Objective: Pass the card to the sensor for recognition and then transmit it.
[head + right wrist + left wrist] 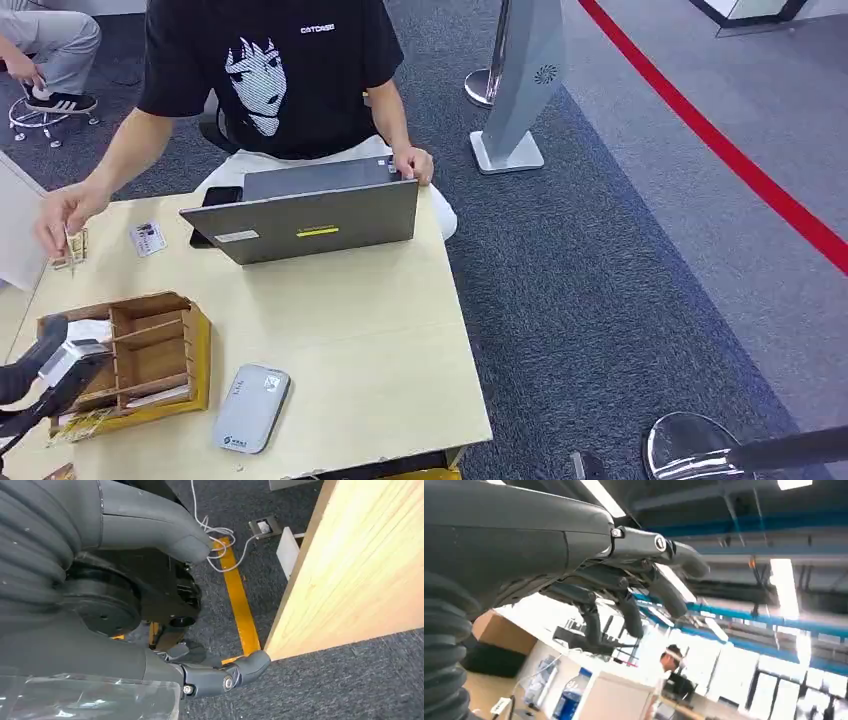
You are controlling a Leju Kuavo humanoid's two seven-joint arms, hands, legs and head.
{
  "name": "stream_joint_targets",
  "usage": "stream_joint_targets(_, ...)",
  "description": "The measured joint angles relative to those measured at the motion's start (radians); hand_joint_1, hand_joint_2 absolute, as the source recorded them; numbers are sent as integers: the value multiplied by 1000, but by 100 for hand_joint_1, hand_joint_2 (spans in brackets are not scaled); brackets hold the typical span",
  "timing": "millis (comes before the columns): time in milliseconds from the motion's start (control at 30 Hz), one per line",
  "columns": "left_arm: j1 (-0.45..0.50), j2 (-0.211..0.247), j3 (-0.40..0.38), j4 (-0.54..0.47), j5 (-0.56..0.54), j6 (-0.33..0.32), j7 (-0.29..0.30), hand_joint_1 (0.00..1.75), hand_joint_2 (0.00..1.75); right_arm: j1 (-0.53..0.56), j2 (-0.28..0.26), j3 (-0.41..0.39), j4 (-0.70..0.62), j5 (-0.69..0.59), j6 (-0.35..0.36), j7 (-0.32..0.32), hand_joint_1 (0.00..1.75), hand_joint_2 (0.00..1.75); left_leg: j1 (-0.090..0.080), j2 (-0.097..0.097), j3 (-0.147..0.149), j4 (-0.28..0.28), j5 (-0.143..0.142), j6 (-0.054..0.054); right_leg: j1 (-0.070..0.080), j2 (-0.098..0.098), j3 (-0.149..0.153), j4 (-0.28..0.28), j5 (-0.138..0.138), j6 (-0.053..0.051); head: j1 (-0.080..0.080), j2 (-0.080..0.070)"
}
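**Robot's left hand at the card box, card not yet picked**

A pale wooden desk (380,330) carries a wooden box (150,350) with upright dividers. Everything here is placed from that box.

The robot's left hand (40,372) is at the box's outer end, touching it or just short of it; I cannot tell which. In the left wrist view its fingers (631,612) are loosely bent and apart, and nothing shows between them. A white card (92,330) lies in the box compartment just beside this hand. I take it for the one to be lifted.

A flat grey-white card sensor (250,408) lies on the desk just beside the box, on the side away from the left hand. A second card (148,238) lies flat on the desk beyond the box, toward a seated person. One hand of the person (62,222) hovers near that second card, and the other rests on a grey laptop (312,215) farther off.

The right hand (150,667) hangs below the desk's edge, well apart from the box. Its fingers (227,680) are spread and hold nothing.

The task looks to be at its first step: reaching into the box for a card. The next move calls for the fingers to close on the card's thin edge and draw it clear of the dividers. The hand would then carry it across the box and hold it flat over the sensor, then offer it to the person.
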Motion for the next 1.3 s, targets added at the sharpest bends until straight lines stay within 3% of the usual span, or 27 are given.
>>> stream_joint_targets(133,93,-69,64,-89,139,163,-116,0,175,23,5,1,-32,-28,-10,-10,0,175,-1,2,2,0,-2,-1,-1,2,0,0,-1,0,0,0)
stream_joint_targets(200,160,-132,108,-156,249,234,-201,0,175,45,12,0,-55,-56,0,-21,0,175,-1,3,2,0,-3,0,-1,4,1,0,-2,0,-1,0)
stream_joint_targets(267,221,-209,163,-220,380,248,-284,0,175,62,13,-13,-64,-144,72,-15,0,175,-1,2,2,0,-4,1,-1,3,1,-1,-4,0,0,0)
stream_joint_targets(333,283,-305,242,-268,442,207,-367,0,175,84,20,-65,-78,-209,177,15,0,175,-1,2,3,0,-6,2,-3,3,2,-1,-5,2,-2,0)
stream_joint_targets(400,306,-418,348,-292,489,91,-451,0,175,112,54,-156,-103,-163,264,59,0,175,-1,-2,3,0,-6,3,-3,-2,4,-1,-7,4,0,0)
stream_joint_targets(500,313,-551,525,-308,522,-25,-484,0,175,131,113,-311,-145,-75,301,106,0,175,-2,-2,4,0,-7,3,-3,-2,5,-1,-8,4,0,0)
stream_joint_targets(533,310,-588,578,-308,540,-61,-458,0,175,136,134,-353,-161,-36,298,126,175,175,-2,-3,4,0,-7,3,-3,-2,5,-1,-8,5,1,0)
stream_joint_targets(567,310,-616,620,-307,557,-80,-441,52,175,144,153,-392,-177,-29,293,143,175,175,-2,-2,4,0,-8,2,-3,-2,5,-1,-8,5,0,0)
stream_joint_targets(600,312,-638,657,-304,587,-86,-421,175,175,156,175,-425,-198,-52,268,163,175,175,-3,-2,4,0,-8,2,-3,-2,5,-1,-9,5,0,0)
stream_joint_targets(733,337,-697,758,-237,748,-13,-270,175,175,250,219,-439,-287,-208,57,239,175,175,-3,-2,5,-1,-9,1,-3,-2,6,-1,-11,3,0,0)
stream_joint_targets(800,348,-726,763,-159,921,133,-17,175,175,280,222,-402,-322,-291,-195,332,175,175,-3,-1,7,-1,-10,0,-4,-1,7,-1,-11,3,0,0)
stream_joint_targets(833,355,-731,755,-113,991,190,80,175,175,300,222,-374,-338,-303,-281,353,175,175,-4,-1,8,-2,-11,0,-4,0,7,-1,-11,3,-1,0)
stream_joint_targets(867,367,-738,743,-65,1025,234,140,175,175,318,222,-337,-354,-303,-344,370,175,175,-3,0,9,-2,-11,0,-3,0,8,-1,-12,3,-2,0)
stream_joint_targets(933,374,-759,729,14,1016,251,193,175,175,333,222,-282,-371,-279,-404,403,175,175,-3,-1,9,-2,-12,1,-3,-1,7,-2,-13,3,3,0)
stream_joint_targets(1000,375,-764,723,89,981,255,288,175,175,337,222,-241,-383,-236,-428,444,175,175,-4,0,11,-2,-13,1,-4,0,9,-2,-14,4,2,0)
stream_joint_targets(1067,381,-770,703,159,879,250,414,175,175,340,222,-210,-389,-186,-429,482,175,175,-4,0,13,-2,-13,2,-4,0,11,-2,-14,4,2,0)
stream_joint_targets(1100,384,-772,687,191,798,230,500,0,175,341,222,-198,-391,-149,-412,502,12,175,-4,-1,13,-2,-13,2,-4,0,11,-2,-14,4,1,0)
stream_joint_targets(1133,392,-774,671,226,720,191,587,0,175,342,222,-190,-390,-102,-389,523,0,175,-4,0,13,-2,-13,2,-5,0,12,-2,-14,4,2,0)
stream_joint_targets(1200,405,-779,639,289,642,37,744,0,175,345,222,-176,-389,18,-316,572,0,175,-4,0,14,-2,-13,2,-5,0,12,-2,-14,4,1,0)
stream_joint_targets(1233,408,-779,628,311,632,-31,795,0,175,345,222,-174,-386,76,-271,593,0,175,-4,0,14,-2,-13,2,-5,0,12,-2,-14,4,0,0)
stream_joint_targets(1300,406,-778,596,378,622,-91,823,0,175,328,221,-174,-354,160,-197,601,0,175,-4,0,14,-2,-13,2,-5,0,12,-2,-14,4,1,0)
